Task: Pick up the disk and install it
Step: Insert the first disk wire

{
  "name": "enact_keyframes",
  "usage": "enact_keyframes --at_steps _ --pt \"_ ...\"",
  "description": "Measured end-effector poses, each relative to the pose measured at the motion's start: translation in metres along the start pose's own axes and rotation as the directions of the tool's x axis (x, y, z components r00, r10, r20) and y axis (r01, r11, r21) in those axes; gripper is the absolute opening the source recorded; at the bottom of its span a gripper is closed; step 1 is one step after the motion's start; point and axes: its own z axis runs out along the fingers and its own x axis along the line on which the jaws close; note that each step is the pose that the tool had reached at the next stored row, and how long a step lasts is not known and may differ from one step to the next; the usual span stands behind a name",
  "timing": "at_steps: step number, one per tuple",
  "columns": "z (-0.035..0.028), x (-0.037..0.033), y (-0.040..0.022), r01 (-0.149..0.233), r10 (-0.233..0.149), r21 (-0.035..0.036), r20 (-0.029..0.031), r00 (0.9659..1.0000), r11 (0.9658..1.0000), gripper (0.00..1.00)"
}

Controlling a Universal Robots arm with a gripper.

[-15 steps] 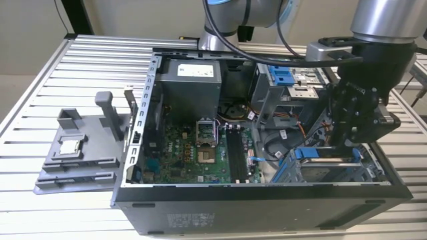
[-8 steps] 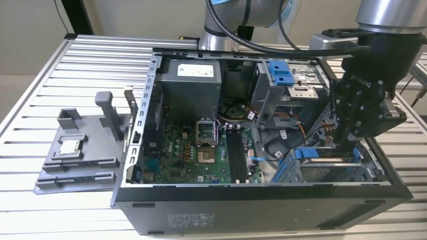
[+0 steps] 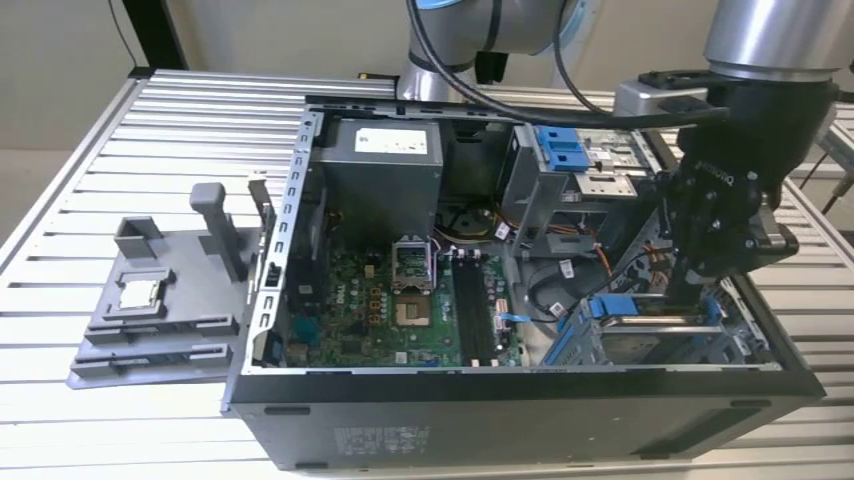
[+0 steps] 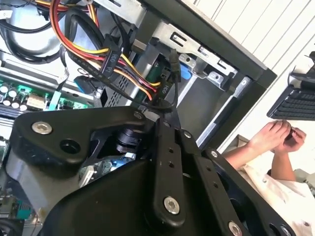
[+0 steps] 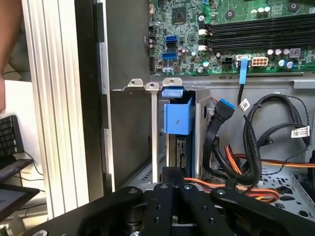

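Observation:
The disk (image 3: 621, 307) stands on edge in the drive bay at the open computer case's (image 3: 534, 385) front corner, on the exterior view's right. In the first wrist view the disk (image 5: 180, 147) shows its connector end between blue rails, with a blue tab above. My black gripper (image 3: 681, 300) reaches down into that bay. Its fingers are shut together as one narrow black tip (image 5: 173, 173) right at the disk's end. I cannot tell if they touch it. In the second wrist view the gripper (image 4: 172, 59) points at the disk's green board (image 4: 158, 71).
Orange, yellow and black cables (image 5: 256, 162) crowd the bay beside the disk. The motherboard (image 3: 400, 300) and power supply (image 3: 387, 150) fill the case. A grey fixture (image 3: 160, 320) with a processor chip (image 3: 138, 292) sits on the exterior view's left. A person's hands (image 4: 275, 135) are near a keyboard (image 4: 295, 103).

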Motion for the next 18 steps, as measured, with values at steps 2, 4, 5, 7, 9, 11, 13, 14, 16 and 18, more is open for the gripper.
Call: enact_keyframes --at_steps 2,4,5,7,9,11,13,14,16,18 --pt "0.0031 -0.0010 0.0001 0.000 0.000 0.0001 -0.0036 1.0000 1.0000 0.00" --pt "0.0050 -0.0017 0.0002 0.000 0.000 0.0002 -0.0055 1.0000 1.0000 0.00" --pt "0.0044 -0.0018 0.0001 0.000 0.000 0.0002 -0.0042 1.0000 1.0000 0.00" --pt "-0.0018 0.0004 -0.0003 0.000 0.000 0.0003 -0.0001 1.0000 1.0000 0.00" --pt "-0.0109 0.0038 -0.0009 0.000 0.000 0.0000 -0.0018 1.0000 1.0000 0.00" --pt "-0.0183 0.0065 -0.0014 0.000 0.000 -0.0001 -0.0006 1.0000 1.0000 0.00" --pt "-0.0215 0.0076 -0.0015 0.000 0.000 -0.0001 0.0003 1.0000 1.0000 0.00" --pt "-0.0216 0.0077 -0.0015 0.000 0.000 -0.0002 0.0006 1.0000 1.0000 0.00" --pt "-0.0216 0.0077 -0.0015 0.000 0.000 -0.0002 0.0007 1.0000 1.0000 0.00" --pt "-0.0218 0.0078 -0.0016 0.000 0.000 -0.0001 0.0002 1.0000 1.0000 0.00"
